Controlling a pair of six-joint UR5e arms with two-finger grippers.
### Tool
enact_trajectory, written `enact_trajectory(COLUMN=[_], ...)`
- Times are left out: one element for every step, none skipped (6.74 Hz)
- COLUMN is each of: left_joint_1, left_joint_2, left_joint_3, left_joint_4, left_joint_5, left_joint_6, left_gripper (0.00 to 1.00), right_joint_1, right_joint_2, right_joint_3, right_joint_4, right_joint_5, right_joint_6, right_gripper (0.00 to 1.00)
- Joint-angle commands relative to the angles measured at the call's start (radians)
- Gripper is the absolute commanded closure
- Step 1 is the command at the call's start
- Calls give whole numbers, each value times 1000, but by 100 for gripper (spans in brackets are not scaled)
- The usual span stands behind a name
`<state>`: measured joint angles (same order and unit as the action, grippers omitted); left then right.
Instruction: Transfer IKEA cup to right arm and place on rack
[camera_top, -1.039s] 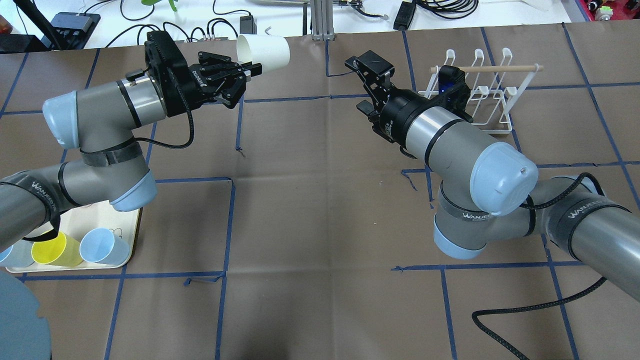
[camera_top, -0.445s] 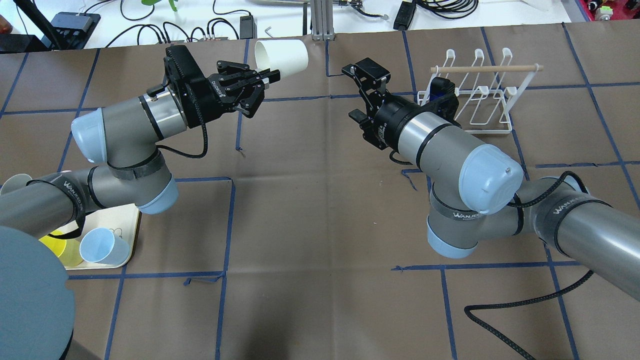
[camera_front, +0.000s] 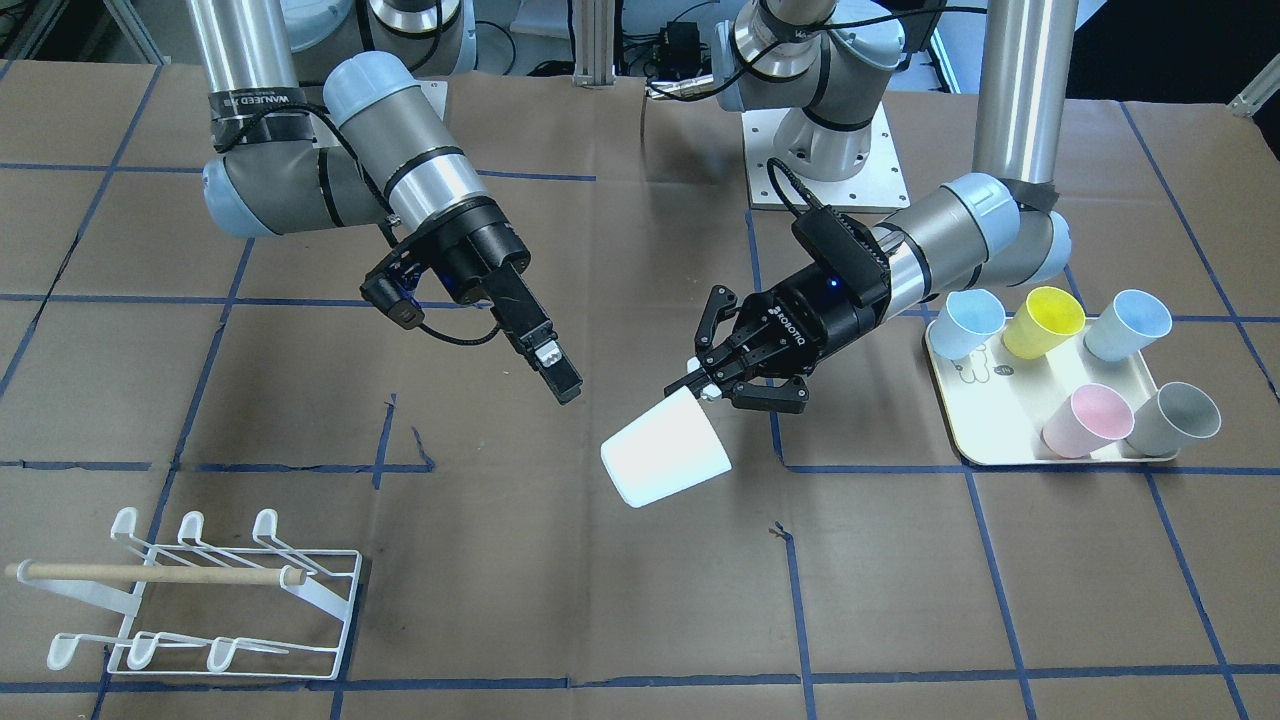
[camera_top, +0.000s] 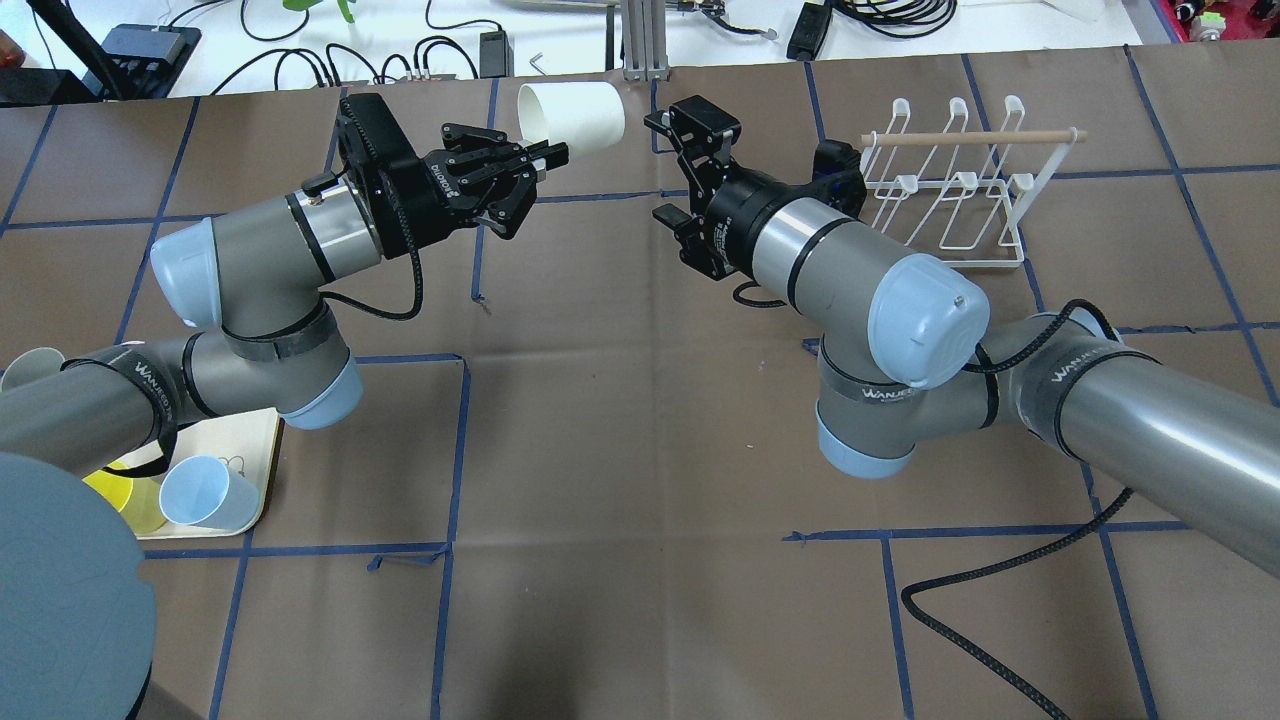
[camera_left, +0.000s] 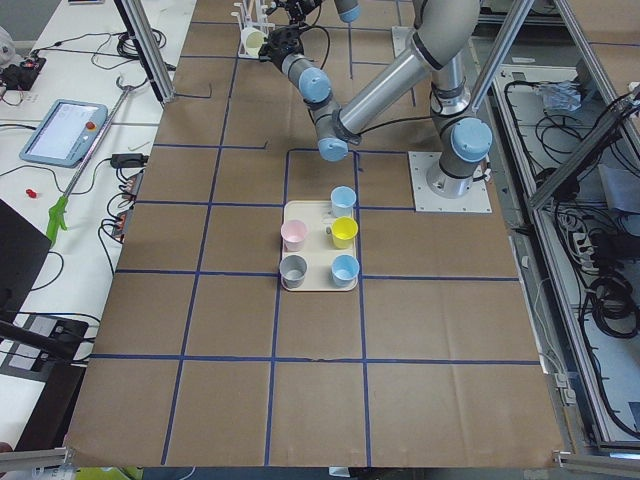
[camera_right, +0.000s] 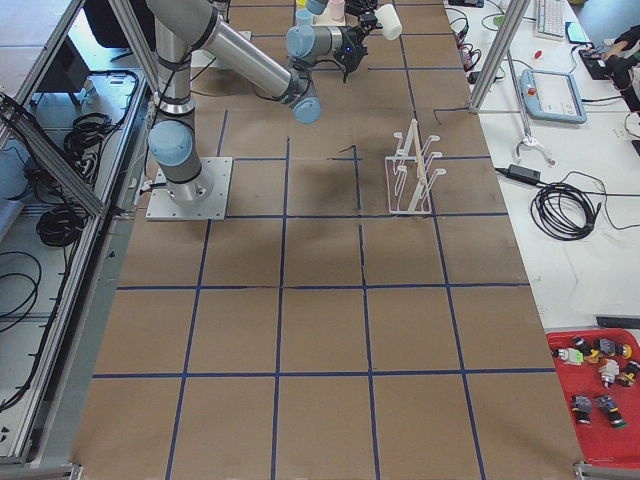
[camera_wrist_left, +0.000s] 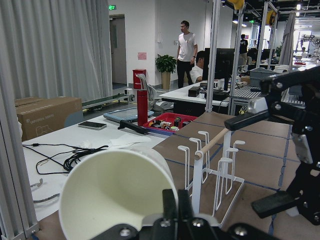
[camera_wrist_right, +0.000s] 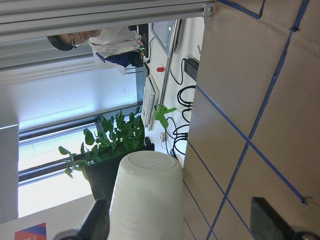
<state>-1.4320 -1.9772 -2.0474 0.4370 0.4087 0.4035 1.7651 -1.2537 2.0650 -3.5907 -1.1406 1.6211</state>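
Observation:
A white IKEA cup (camera_top: 575, 115) lies on its side in the air, mouth toward my left gripper (camera_top: 545, 158), which is shut on its rim. It also shows in the front view (camera_front: 665, 462) and the left wrist view (camera_wrist_left: 115, 190). My right gripper (camera_top: 672, 165) is open and empty, just right of the cup's base and apart from it. In the right wrist view the cup (camera_wrist_right: 145, 195) sits between the spread fingertips (camera_wrist_right: 267, 217), closer to one of them. The white wire rack (camera_top: 960, 190) with its wooden dowel stands behind the right arm, with nothing on it.
A cream tray (camera_front: 985, 420) with several coloured cups sits under the left arm's elbow side. The rack (camera_front: 200, 600) stands near the table's back edge, right of the middle. A black cable (camera_top: 1000, 600) trails on the table by the right arm. Blue tape lines cross the brown paper.
My left arm has carried the cup right toward the middle. My right arm has swung left toward the cup's base with its gripper still open.

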Motion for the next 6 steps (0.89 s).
enact_trajectory(left_joint_1=[-22,-25,-25,-25,-25,-25], left_joint_2=[-3,-5,-5,-5,-6,-6], left_joint_3=[0,-2,-8,-11,-11,-13], left_joint_4=[0,0,2,8,14,16], left_joint_5=[-1,-2,-1,-1,-1,-2], left_joint_6=[0,0,0,1,1,1], left_gripper=[95,95,95,95,95,95], right_joint_1=[5,5,5,5,5,5], right_joint_2=[20,20,36,72,83,83], right_joint_3=[-43,-51,-66,-87,-91,-94], right_joint_4=[1,3,4,0,-2,0], right_joint_5=[56,59,59,62,62,64], right_joint_6=[0,2,2,2,0,0], right_gripper=[0,0,0,0,0,0])
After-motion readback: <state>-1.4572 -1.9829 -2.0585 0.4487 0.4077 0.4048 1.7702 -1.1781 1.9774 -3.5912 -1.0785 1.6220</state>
